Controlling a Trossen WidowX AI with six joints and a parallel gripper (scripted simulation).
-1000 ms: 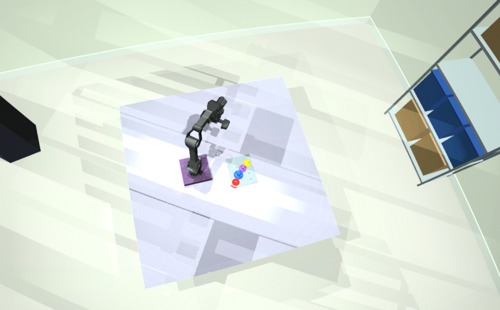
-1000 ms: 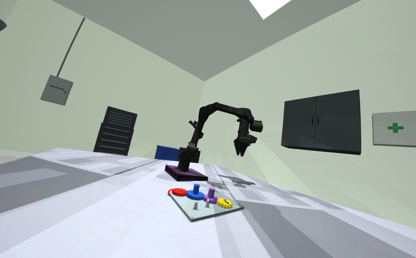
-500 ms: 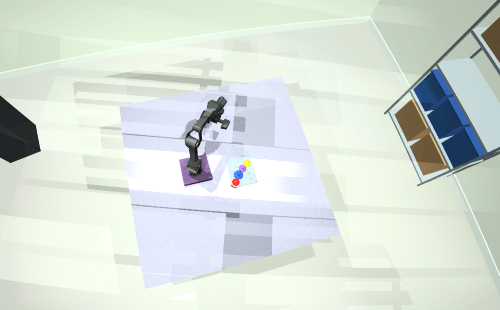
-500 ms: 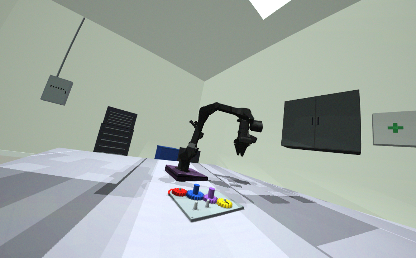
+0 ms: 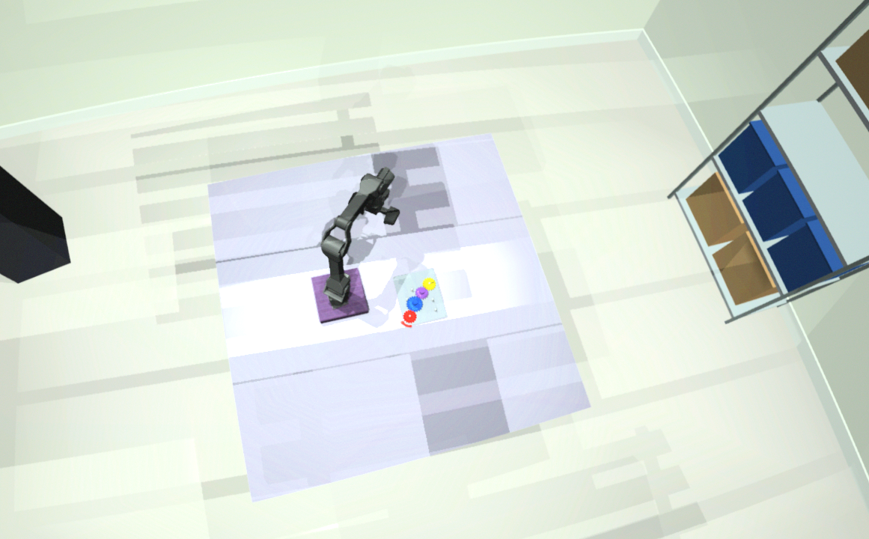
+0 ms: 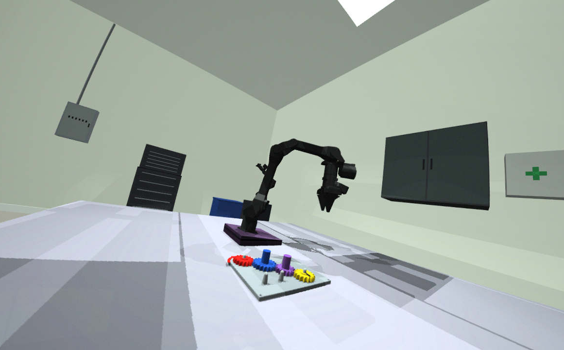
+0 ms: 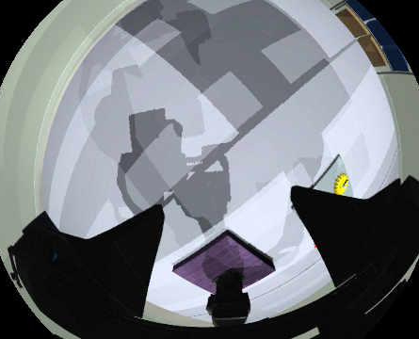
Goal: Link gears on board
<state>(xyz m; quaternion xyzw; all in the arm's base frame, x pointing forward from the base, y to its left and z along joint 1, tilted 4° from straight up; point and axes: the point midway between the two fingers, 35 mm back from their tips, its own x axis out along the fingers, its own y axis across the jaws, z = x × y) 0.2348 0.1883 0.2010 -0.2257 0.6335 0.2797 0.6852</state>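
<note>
My fingers [image 6: 326, 210] hang wide open, empty; the blue gear [image 5: 415, 304] [image 6: 264, 263], at red's one o'clock from above, looks light, rigid, best pinched by its post.

Walls: pale green; we see a grey wall box [image 6: 76, 122] with a conduit
Cabinet: dark, two-doored [image 6: 435, 167], beside a white box with a green cross [image 6: 536, 174]
Shelving: metal rack [image 5: 700, 263] bearing blue and tan bins
Light: bright ceiling panel [image 6: 364, 9]; we note banded shadows
</note>
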